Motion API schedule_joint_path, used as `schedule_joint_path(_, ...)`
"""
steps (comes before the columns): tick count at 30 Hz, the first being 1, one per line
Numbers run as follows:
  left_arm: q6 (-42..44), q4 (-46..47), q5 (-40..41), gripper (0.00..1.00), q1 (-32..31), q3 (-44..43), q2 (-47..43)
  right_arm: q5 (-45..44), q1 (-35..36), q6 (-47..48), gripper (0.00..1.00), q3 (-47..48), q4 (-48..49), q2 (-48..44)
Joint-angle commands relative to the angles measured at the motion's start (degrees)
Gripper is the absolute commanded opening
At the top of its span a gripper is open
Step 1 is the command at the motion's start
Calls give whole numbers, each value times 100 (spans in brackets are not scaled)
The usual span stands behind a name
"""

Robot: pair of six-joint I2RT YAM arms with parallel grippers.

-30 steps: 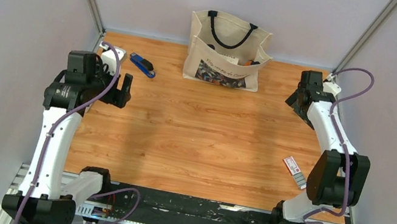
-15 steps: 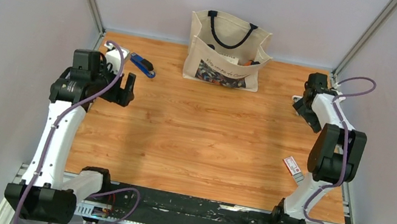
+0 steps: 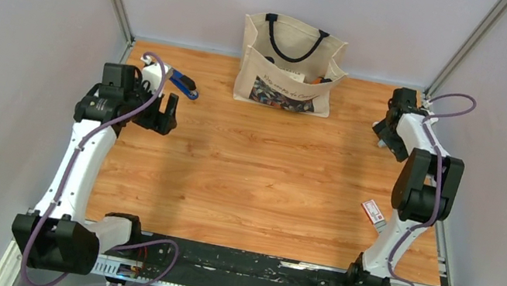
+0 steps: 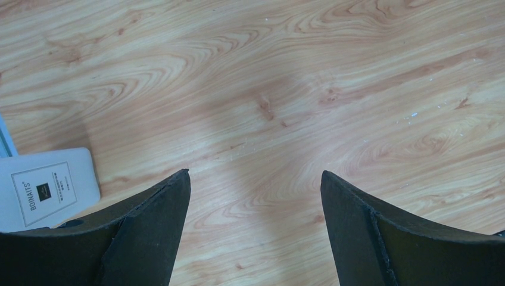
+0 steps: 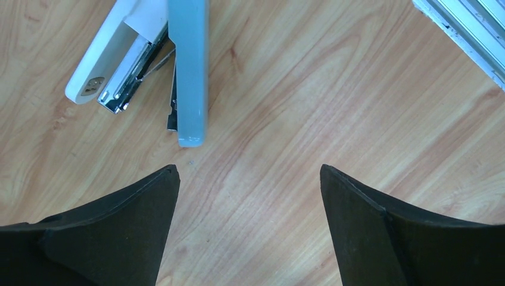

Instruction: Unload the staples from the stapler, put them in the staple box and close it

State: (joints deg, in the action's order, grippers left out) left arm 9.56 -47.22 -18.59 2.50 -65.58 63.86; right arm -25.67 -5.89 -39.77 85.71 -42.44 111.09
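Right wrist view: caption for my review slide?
Open right gripper over the wooden table, a pale grey-blue and white stapler splayed open just beyond its fingertips.

- Left gripper: two dark fingers enter from 7 and 5 o'clock. The tips are spread wide, with bare wood between them and nothing held.
- Wood-grain table top: fills the view, with a soft shadow lying across the centre.
- White flat box: at 8 o'clock, label reading "BOINAITS". Its lower edge is hidden behind the 7 o'clock finger; contact cannot be determined.
- Pale specks: at 3 o'clock on the wood, too small to identify.
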Motion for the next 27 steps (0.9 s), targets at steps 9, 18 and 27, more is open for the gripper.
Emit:
schedule_joint_path(9, 213, 380, 22, 89, 5, 169, -119, 80, -61, -189, 79, 710, 157, 554)
schedule_joint_path(18, 195, 416, 31, 89, 5, 177, -119, 141, -61, -93, 66, 965, 104, 853)
schedule_joint_path(27, 257, 424, 119, 89, 5, 248, -172, 308, -61, 4, 58, 1000, 34, 1046)
